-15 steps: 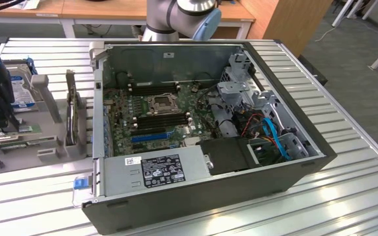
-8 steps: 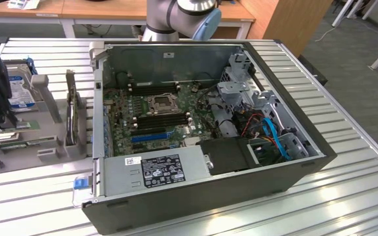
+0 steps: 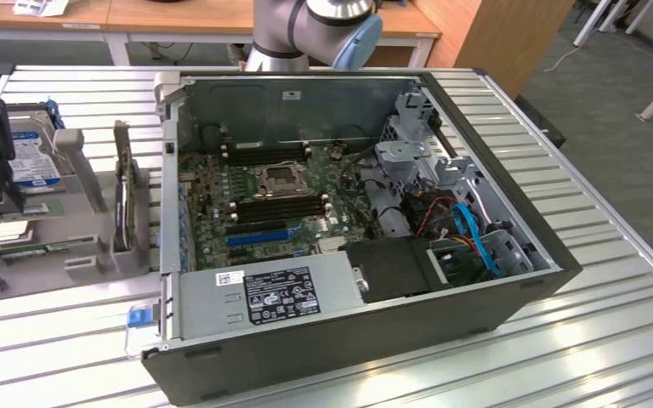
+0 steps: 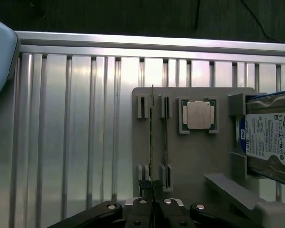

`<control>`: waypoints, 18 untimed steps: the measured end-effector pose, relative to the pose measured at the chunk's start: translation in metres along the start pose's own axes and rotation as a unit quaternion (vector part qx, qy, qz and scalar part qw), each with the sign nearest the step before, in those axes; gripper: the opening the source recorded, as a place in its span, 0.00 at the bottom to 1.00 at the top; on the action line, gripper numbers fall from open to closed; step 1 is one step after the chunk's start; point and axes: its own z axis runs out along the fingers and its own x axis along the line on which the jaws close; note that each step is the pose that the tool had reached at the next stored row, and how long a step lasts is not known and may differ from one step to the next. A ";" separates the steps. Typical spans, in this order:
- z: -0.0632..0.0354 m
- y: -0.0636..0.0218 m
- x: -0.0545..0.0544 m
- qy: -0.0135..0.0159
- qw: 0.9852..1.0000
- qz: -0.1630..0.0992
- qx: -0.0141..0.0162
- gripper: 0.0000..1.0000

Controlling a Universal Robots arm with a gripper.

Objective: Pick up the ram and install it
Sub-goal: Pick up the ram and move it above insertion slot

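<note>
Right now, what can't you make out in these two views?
- Wrist view: the ram is edge-on, so its chips are hidden.
- Wrist view: the gripper covers the ram's gripped end.
- Wrist view: the hard drive is cut by the frame edge.
- Exterior view: memory slots, latches too small.

Jaws tight around the edge-on ram [image 4: 152, 137] above a grey holder [image 4: 194, 161], processor chip [image 4: 199, 115] and blue-labelled hard drive [image 4: 268, 137] alongside.
</note>
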 end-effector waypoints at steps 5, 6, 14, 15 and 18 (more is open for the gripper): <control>-0.0089 0.0000 0.000 0.000 1.000 0.000 0.000 0.12; -0.0107 -0.0001 0.000 0.000 1.000 0.000 0.000 0.12; -0.0241 0.0000 -0.001 0.000 1.000 0.000 0.000 0.12; -0.0258 0.0000 -0.001 0.000 1.000 0.000 0.000 0.12; -0.0305 0.0001 -0.001 0.000 1.000 0.000 0.000 0.12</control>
